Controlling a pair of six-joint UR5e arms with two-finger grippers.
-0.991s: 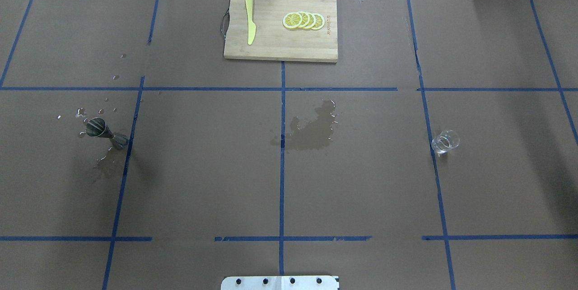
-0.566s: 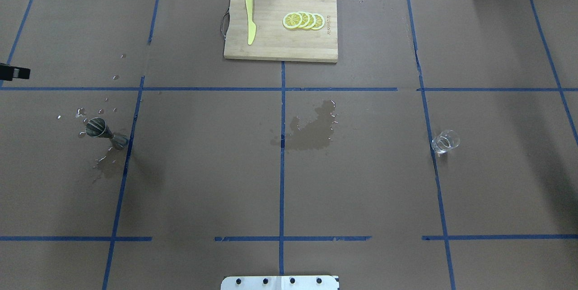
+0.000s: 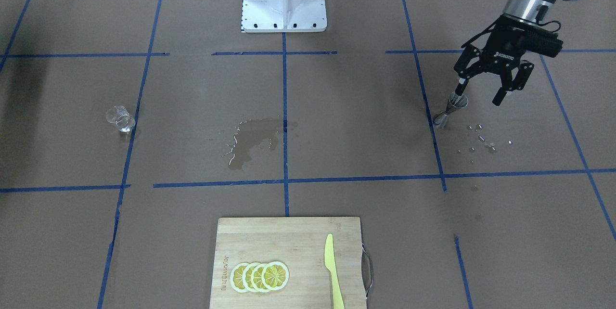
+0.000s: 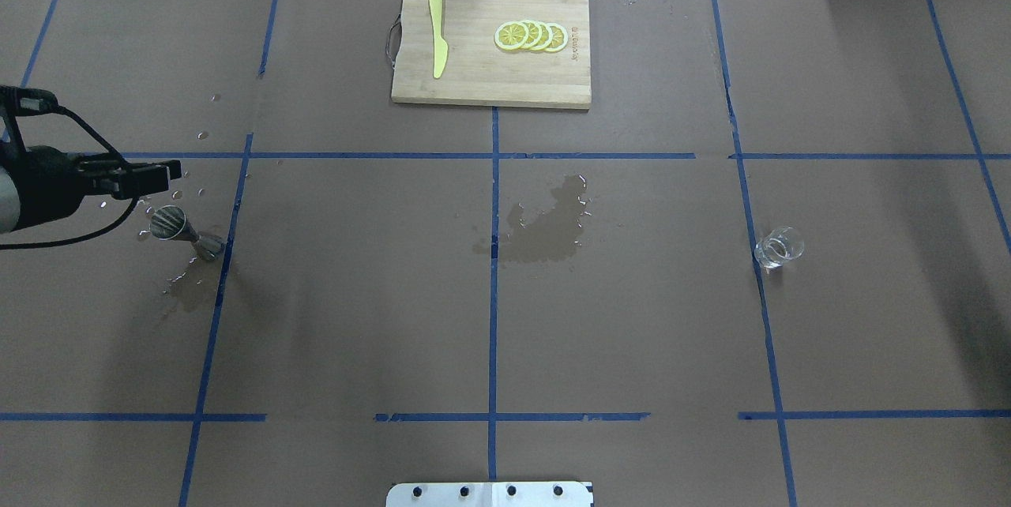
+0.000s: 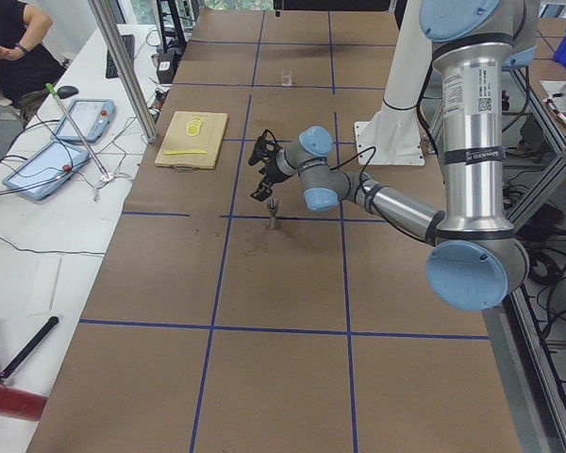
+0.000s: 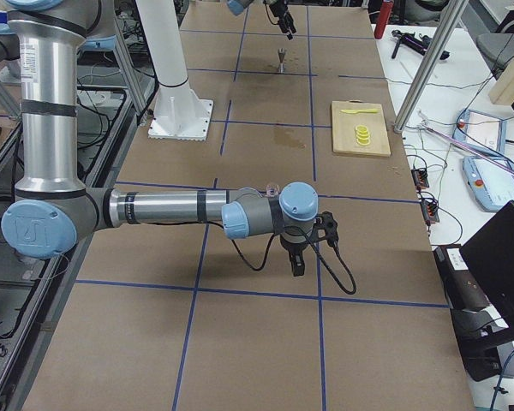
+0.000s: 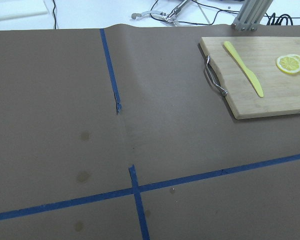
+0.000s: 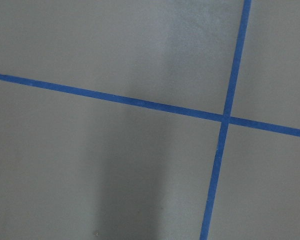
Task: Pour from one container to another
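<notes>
My left gripper hangs in the air above the jigger, its 2 fingers spread wide and pinching nothing; from the side views it is clear of the metal, not touching. The jigger stands upright toward the left end of the table, about halfway between the near and far edges, right beside a blue tape line. I cannot tell whether its upper cup holds any liquid; it just looks dark inside. Water drops and a damp stain lie on the paper around it. The glass stands upright well apart, toward the right end, and I cannot tell what is in it. A larger wet patch sits at the table's middle. At the far edge, the board carries 4 lemon slices and a yellow knife. My right gripper points down over the right end, beyond the glass; whether its fingers are spread or together I cannot tell.
</notes>
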